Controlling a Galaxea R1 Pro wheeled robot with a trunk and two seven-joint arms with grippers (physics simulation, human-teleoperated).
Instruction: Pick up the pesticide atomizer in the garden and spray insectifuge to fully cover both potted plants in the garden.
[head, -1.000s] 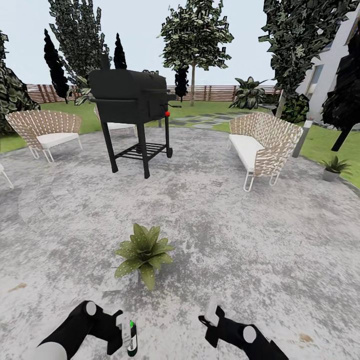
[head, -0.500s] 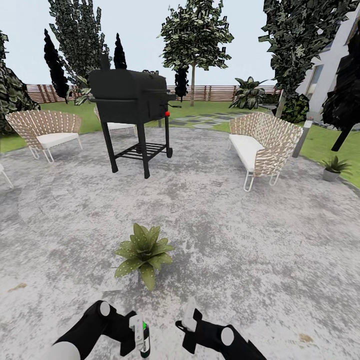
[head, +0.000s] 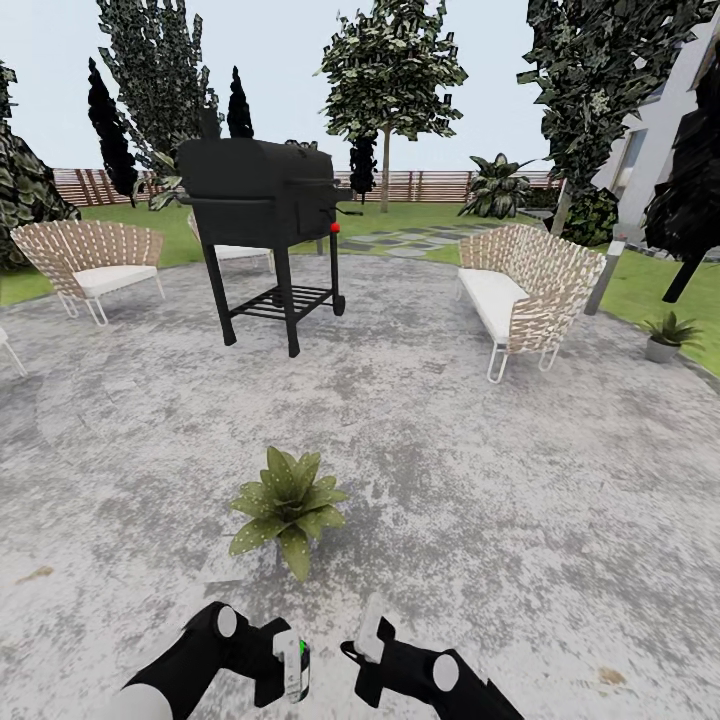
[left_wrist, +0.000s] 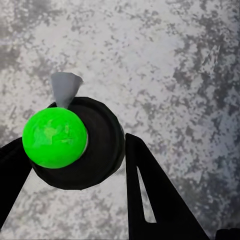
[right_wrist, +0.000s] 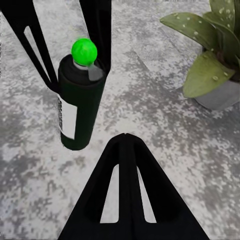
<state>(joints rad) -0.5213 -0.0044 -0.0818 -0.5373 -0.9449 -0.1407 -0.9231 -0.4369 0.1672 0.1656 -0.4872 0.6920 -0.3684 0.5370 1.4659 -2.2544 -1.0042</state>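
While clamped between the left pincer's (head: 290, 668) black fingers, the slim dark green-black, green-capped atomizer bottle (right_wrist: 80, 102) stands upright above the mottled grey patio (head: 480, 470). Just beside it, the right pincer (head: 368, 640) appears closed, empty, near the speckled-leaf potted plant (head: 288, 506).

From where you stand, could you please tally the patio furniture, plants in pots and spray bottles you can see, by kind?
Wicker seats: 4 (chair, sofa, one behind the grill, one at the left edge)
Grills: 1
Plants in pots: 2 (near plant, far plant by the lawn)
Atomizers: 1
Total: 8
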